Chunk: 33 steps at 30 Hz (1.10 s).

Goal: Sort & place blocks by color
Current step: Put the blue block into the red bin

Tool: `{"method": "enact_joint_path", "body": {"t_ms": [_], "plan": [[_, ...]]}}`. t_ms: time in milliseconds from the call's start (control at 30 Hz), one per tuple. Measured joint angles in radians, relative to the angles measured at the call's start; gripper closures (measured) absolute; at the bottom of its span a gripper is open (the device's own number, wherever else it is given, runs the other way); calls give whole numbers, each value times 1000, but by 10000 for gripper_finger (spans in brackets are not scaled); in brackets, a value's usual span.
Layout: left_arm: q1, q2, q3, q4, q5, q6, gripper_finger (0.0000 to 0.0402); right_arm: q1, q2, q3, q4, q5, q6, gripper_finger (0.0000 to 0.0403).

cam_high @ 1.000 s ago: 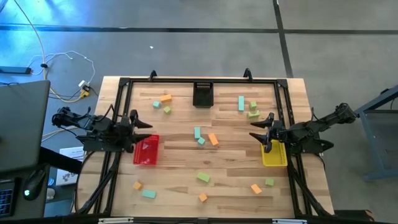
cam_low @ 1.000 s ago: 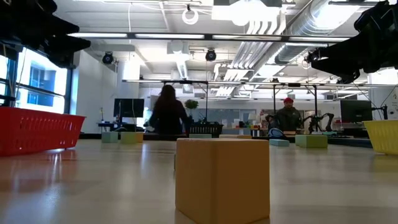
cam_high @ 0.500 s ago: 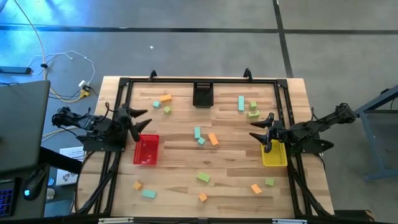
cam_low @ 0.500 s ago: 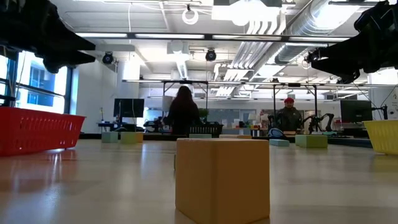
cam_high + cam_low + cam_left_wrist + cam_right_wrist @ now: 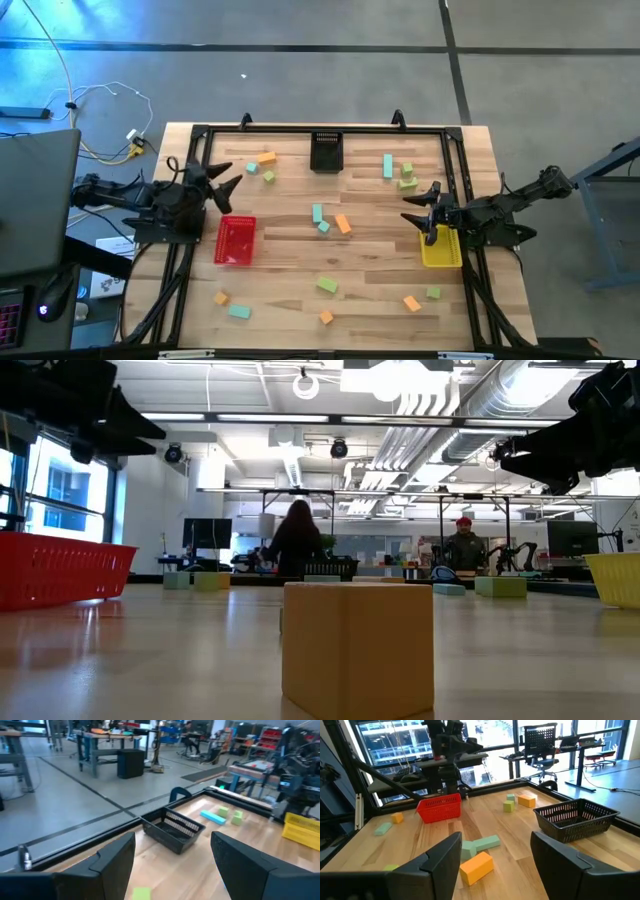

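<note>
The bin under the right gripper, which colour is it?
Yellow bin, clearest in the high view.

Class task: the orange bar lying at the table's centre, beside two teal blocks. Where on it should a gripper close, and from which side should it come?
Grip the orange bar across its narrow width at mid-length, coming straight down from above. It lies flat and angled, so I would turn the fingers square to its long sides. A teal block sits close on one side, so probably keep the fingers narrow.

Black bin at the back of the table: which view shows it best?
The right wrist view: the black bin is near and unobstructed. The high view shows its top, the left wrist view shows it tilted, and the low view barely shows it.
</note>
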Motion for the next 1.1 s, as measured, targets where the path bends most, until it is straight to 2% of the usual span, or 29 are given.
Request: {"method": "enact_joint_path", "body": {"t_ms": [233, 433, 700, 1100], "plan": [[157, 177, 94, -59, 91, -25, 151, 0, 0, 0, 4, 0, 73, 179], [317, 309, 165, -129, 231, -102, 151, 0, 0, 0, 4, 0, 151, 179], [497, 452, 206, -132, 414, -149, 151, 0, 0, 0, 3, -5, 158, 179], [661, 633, 223, -147, 540, -221, 151, 0, 0, 0, 1, 26, 150, 179]]}}
